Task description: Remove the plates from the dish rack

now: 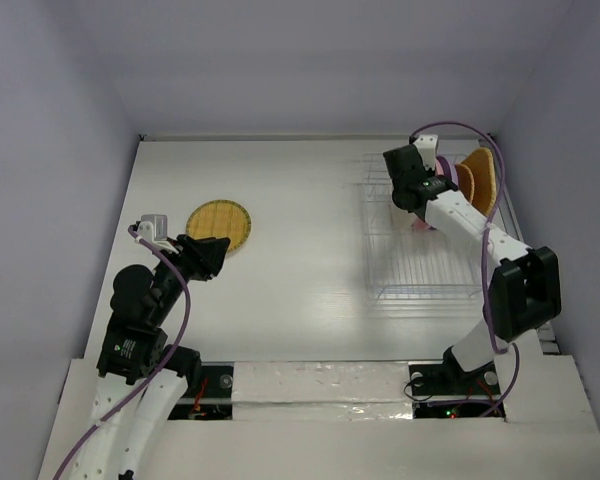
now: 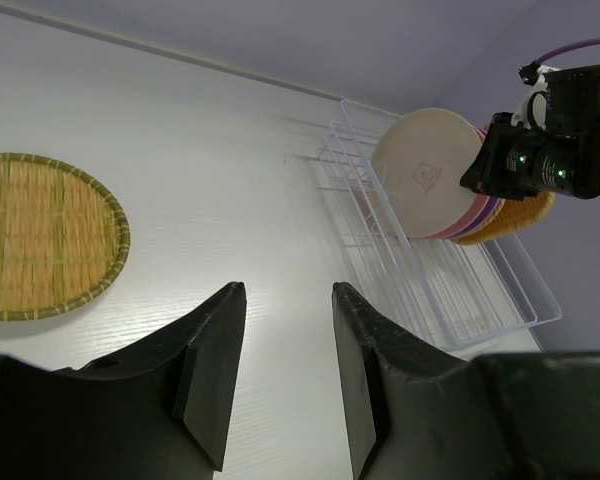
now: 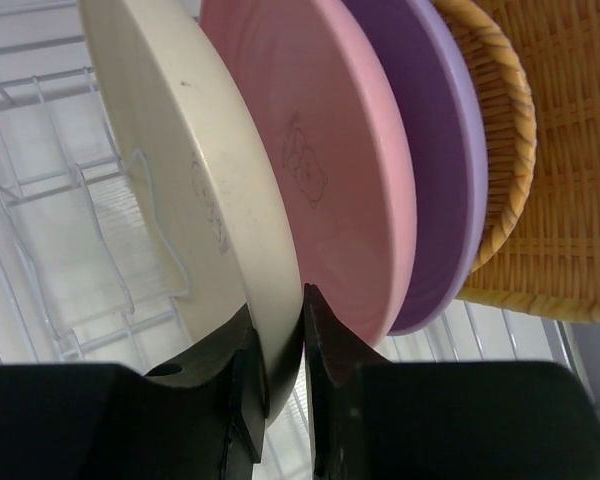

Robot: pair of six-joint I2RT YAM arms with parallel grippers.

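Down at the near edge, the left arm (image 1: 145, 310) sits folded low, and the left jaws stand parted over bare bench (image 2: 240, 180). Just beyond them lies the yellow plate (image 1: 219, 226), flat on the bench and well in from the left edge. From above, its near rim looks right beside the fingertips. The left wrist view puts it off to the left, apart from both fingers (image 2: 212, 370).

Wide open bench runs from there across to the dish rack (image 1: 425, 255), tucked close along the right edge by the side wall. The right arm (image 1: 480, 225) reaches over the near dividers to the rack's far end.

Close up now: the right jaws are clamped on the cream plate (image 3: 180, 170), one finger on each face of its rim. The overhead view hides that grip behind the wrist. The cream plate stands on edge at the front of the row. Packed tight behind it come the pink plate (image 3: 330, 150), the purple plate (image 3: 440, 150) and the orange round plate (image 3: 505, 150). Farthest back is the orange square plate (image 3: 580, 180), hard by the wall side with little room to swing.
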